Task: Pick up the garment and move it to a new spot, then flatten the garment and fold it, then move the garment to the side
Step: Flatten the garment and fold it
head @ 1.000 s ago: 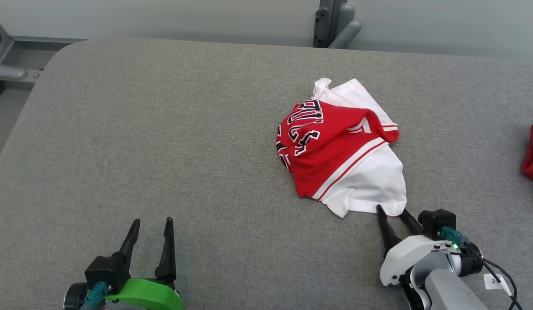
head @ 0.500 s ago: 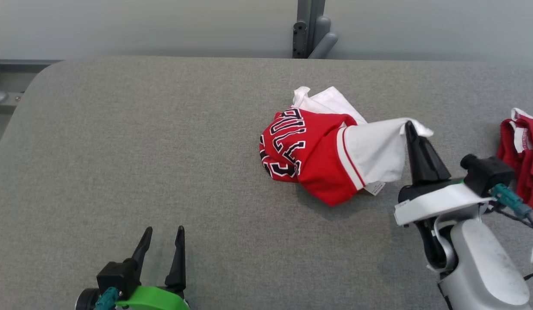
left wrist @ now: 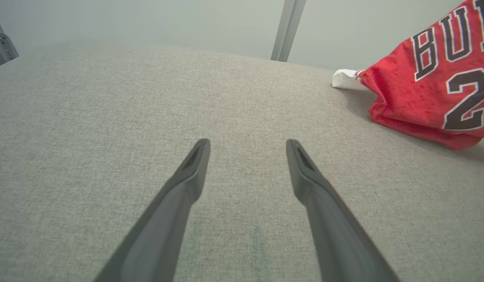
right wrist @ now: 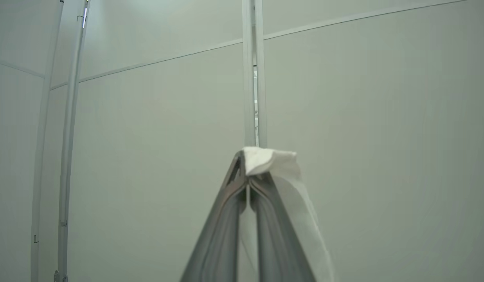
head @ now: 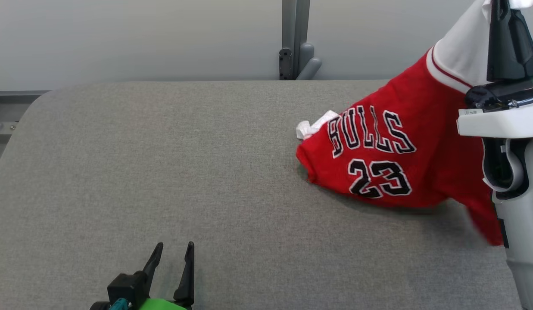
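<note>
At seven o'clock in the head view, the left gripper [head: 174, 246] is seen low over the grey fabric-covered table [head: 163, 172]. Its two dark fingers are held well apart with nothing between them (only table surface shows through the gap in the left wrist view). Towards three o'clock, the red and white basketball jersey lettered BULLS 23 [head: 378, 159] is draped, its lower edge touching the table and its white part drawn upward. At two o'clock, that white part is clamped between the closed fingers of the right gripper [head: 505, 17], which is raised in front of the pale grey wall panel [head: 163, 38].
</note>
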Controlling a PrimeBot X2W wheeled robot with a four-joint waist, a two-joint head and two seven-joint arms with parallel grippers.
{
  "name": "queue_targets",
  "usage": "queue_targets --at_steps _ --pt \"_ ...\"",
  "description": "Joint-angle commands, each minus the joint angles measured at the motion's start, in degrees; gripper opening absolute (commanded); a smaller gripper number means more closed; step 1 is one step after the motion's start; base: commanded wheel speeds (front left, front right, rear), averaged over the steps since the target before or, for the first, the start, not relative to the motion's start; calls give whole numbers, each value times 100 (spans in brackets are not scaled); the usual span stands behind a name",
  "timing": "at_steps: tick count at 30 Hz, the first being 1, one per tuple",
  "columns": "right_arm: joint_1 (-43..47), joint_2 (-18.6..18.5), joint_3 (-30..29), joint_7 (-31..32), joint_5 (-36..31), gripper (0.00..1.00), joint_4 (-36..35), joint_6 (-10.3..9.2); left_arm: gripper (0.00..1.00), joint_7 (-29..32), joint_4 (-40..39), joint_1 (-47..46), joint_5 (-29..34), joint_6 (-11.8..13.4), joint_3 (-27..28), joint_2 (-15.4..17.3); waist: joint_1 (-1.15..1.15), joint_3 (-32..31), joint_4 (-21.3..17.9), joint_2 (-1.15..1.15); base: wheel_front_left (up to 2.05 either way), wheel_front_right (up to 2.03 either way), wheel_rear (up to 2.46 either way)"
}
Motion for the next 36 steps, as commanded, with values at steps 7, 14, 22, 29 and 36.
queue_targets --at_steps 7,14,22,29,36 --pt "-408 -154 362 -2 22 0 285 -2 100 0 77 105 -134 26 -89 16 0 54 398 0 0 0 0" --pt "-1291 118 1112 -2 163 0 295 -3 100 0 146 106 -111 15 -108 16 0 141 709 0 0 0 0" --pt "-2383 507 433 -2 -30 0 548 -3 100 0 181 98 -108 3 -215 16 0 150 939 0 0 0 0" --pt "-1546 183 -588 -1 -859 0 1448 -3 100 0 157 9 -75 36 -175 16 0 219 752 0 0 0 0" --pt "-247 -116 -746 -3 -1244 0 2885 -3 100 0 82 -258 -114 9 -310 16 0 487 568 0 0 0 0"
